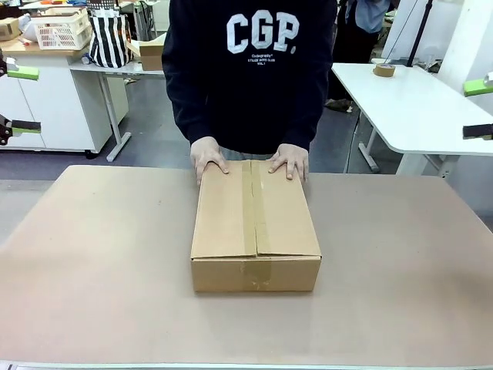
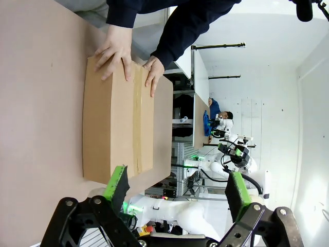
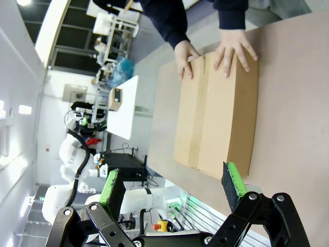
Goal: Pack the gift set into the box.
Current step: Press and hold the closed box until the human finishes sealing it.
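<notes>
The box lies in the middle of the table with its flaps shut and a taped seam down the top. It also appears in the left wrist view and the right wrist view. The person's hands rest flat on its far edge. My left gripper hangs open at the far left, well away from the box, and its fingers are spread with nothing between them. My right gripper is open at the far right, its fingers likewise apart. The gift set is out of view.
The brown tabletop stretches bare around the box. Behind, a white side table carries a tape roll. At back left stand a white basket, a striped bag and a small cardboard box.
</notes>
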Controlling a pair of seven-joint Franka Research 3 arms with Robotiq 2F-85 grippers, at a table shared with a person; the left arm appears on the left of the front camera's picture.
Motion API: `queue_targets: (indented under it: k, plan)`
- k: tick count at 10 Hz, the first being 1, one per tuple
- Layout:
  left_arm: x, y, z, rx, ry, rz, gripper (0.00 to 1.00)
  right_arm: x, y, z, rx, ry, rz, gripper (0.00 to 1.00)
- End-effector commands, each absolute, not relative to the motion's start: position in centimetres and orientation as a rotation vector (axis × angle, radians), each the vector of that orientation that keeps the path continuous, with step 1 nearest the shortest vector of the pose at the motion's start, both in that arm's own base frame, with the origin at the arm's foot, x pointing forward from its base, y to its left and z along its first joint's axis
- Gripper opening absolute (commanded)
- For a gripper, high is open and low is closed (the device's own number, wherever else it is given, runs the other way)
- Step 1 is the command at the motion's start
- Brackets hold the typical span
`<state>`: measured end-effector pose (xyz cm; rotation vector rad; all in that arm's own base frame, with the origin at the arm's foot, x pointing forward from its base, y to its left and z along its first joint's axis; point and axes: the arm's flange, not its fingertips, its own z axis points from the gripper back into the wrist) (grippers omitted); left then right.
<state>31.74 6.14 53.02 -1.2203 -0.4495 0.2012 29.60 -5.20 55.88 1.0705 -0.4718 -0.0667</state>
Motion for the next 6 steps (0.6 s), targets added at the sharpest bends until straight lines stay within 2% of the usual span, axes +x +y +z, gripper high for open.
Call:
queue_targets:
  k: [1, 6]
  plan:
    - [31.97, 6.02, 52.93, -1.235, -0.468, 0.182, 1.0, 29.98, -5.13, 56.01, 1.09, -0.495, -0.044, 1.0]
    - [31.97, 6.02, 52.93, -1.235, -0.468, 0.182, 1.0, 29.98, -5.13, 56.01, 1.09, -0.495, -0.044, 1.0]
